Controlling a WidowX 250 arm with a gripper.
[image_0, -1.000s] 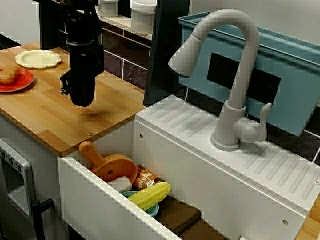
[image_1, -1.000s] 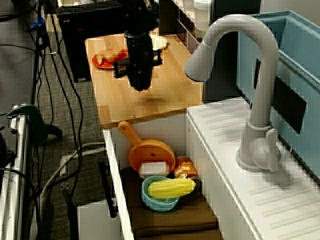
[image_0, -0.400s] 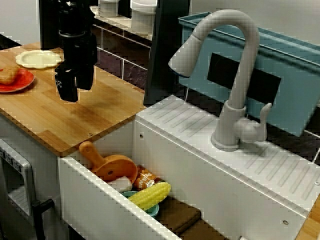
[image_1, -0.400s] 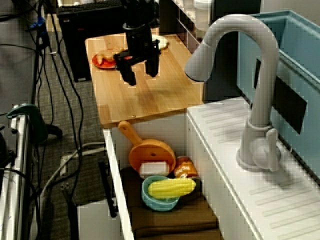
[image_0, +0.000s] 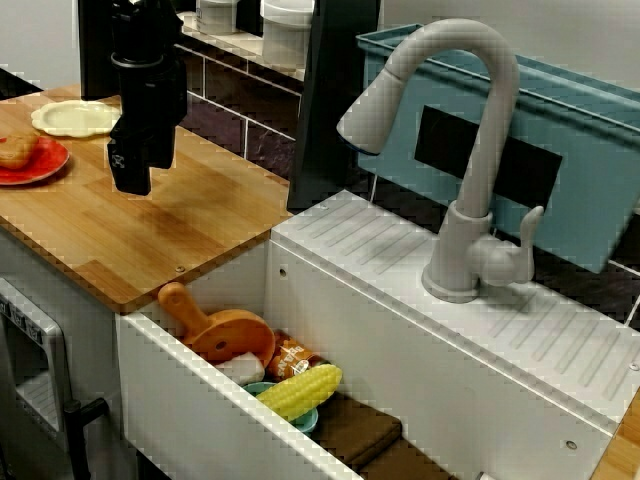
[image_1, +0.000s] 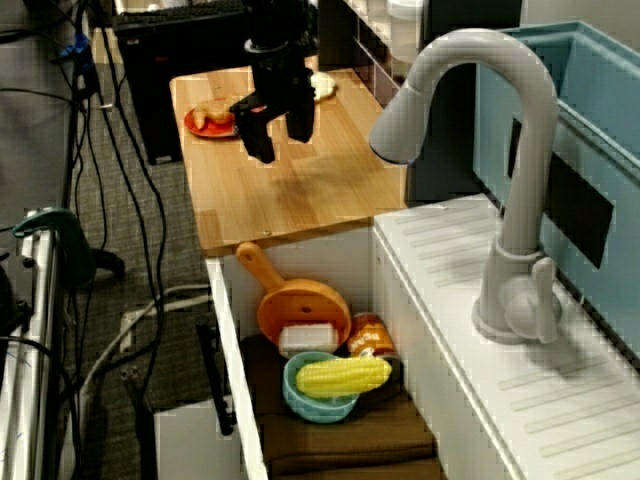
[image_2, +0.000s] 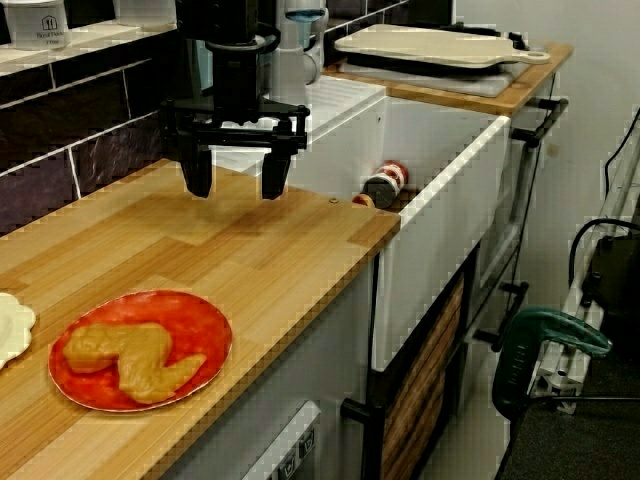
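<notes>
My black gripper (image_2: 236, 180) hangs open just above the wooden counter (image_2: 270, 260), and the gap between its two fingers holds nothing. The front view shows the gripper (image_0: 130, 182) side-on; the high view from the faucet side has the gripper (image_1: 280, 138) with its fingers spread. The nearest thing is a red plate (image_2: 205, 325) carrying a brown piece of food (image_2: 130, 355), a short way off toward the counter's far end. In the front view the red plate (image_0: 48, 165) lies left of the gripper. A cream scalloped plate (image_0: 75, 118) sits behind it.
A white sink (image_0: 200, 410) adjoins the counter and holds an orange pan (image_1: 300, 305), a corn cob (image_1: 343, 376) in a blue bowl, a can (image_2: 385, 183) and a brown cloth. A grey faucet (image_0: 470, 150) stands behind it, before a teal bin (image_0: 570, 170).
The gripper has gone from shut to open. It has moved along the counter away from the sink, toward the red plate, and sits slightly higher.
</notes>
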